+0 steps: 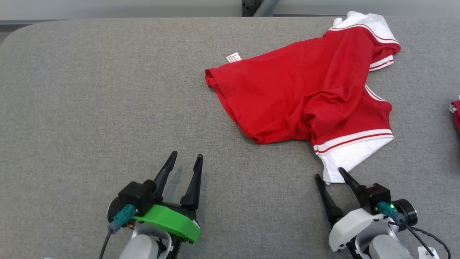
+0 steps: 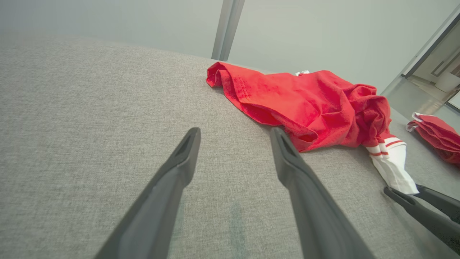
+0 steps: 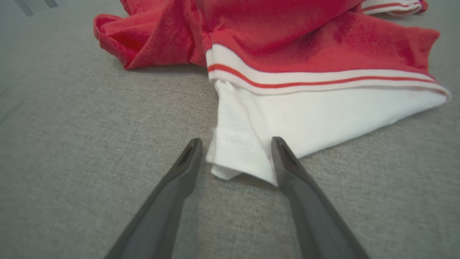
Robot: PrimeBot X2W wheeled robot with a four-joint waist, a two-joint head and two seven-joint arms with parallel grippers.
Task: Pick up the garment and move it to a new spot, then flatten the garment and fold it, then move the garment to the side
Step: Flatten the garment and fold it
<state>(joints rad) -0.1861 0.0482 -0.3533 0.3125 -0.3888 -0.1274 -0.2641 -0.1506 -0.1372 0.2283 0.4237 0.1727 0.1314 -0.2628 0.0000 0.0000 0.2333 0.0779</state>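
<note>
Right gripper point(image 1: 329, 172) is straddling the white sleeve corner point(image 3: 240, 158) of the garment point(image 1: 305, 90), jaws wide, because I'm lining up the first pick; left gripper point(image 1: 187, 154) is hovering open over the table point(image 1: 90, 90).

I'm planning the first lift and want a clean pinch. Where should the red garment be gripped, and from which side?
The garment's white sleeve hem, from the table's near edge: that corner juts toward the right gripper, curls slightly off the surface and sits between its open fingers.
</note>
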